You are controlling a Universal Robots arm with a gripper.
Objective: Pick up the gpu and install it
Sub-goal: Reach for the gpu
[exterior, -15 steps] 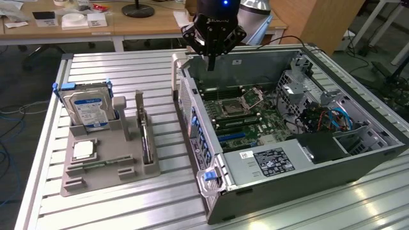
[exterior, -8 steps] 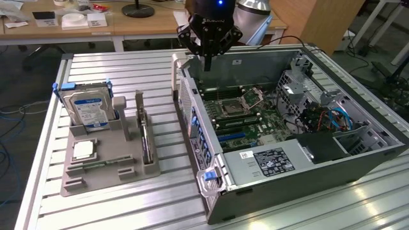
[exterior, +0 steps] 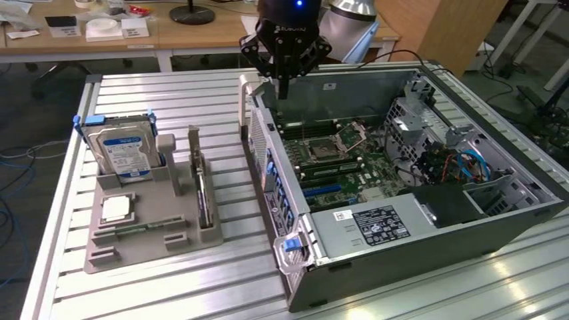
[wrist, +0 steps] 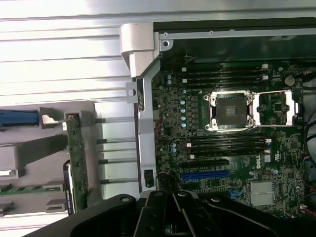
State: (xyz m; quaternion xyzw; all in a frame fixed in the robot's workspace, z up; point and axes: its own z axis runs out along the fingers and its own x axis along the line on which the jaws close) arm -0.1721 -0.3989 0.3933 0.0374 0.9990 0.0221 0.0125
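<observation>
The gpu (exterior: 204, 197) stands on its edge in a slot of the grey holder (exterior: 151, 250) on the exterior view's left. In the wrist view the gpu (wrist: 77, 153) appears as a thin green-edged card beside the case. My gripper (exterior: 282, 90) hangs above the rear corner of the open computer case (exterior: 427, 220), well apart from the card. Its black fingers (wrist: 163, 217) are pressed together with nothing between them. Below lies the motherboard (wrist: 197, 128) with a blue expansion slot (wrist: 205, 174).
The holder also carries a silver hard drive (exterior: 124, 150), a square CPU chip (exterior: 117, 208) and a memory stick (exterior: 133, 231). Inside the case are an open CPU socket (wrist: 232, 111), a power supply (exterior: 374, 227) and cables (exterior: 462, 167). Desks stand behind.
</observation>
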